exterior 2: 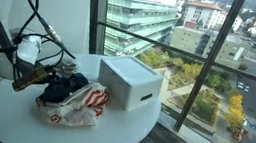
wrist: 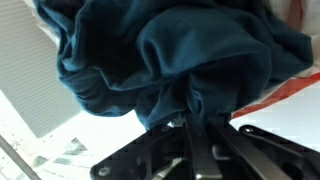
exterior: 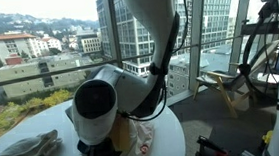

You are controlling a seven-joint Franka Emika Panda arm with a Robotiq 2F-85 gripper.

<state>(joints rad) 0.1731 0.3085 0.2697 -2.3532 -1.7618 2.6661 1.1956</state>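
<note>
A dark blue cloth fills most of the wrist view, bunched in folds. My gripper comes in from the bottom, its jaws drawn together on a pinched fold of that cloth. In an exterior view the gripper sits low over the blue cloth, which lies on a crumpled white and red plastic bag on the round white table. In the opposite exterior view the arm's body partly hides the gripper and the cloth; the bag shows beside it.
A white box stands on the table next to the bag, toward the window. A grey crumpled cloth lies near the table's edge. Glass walls run close by, with a wooden-framed chair on the floor.
</note>
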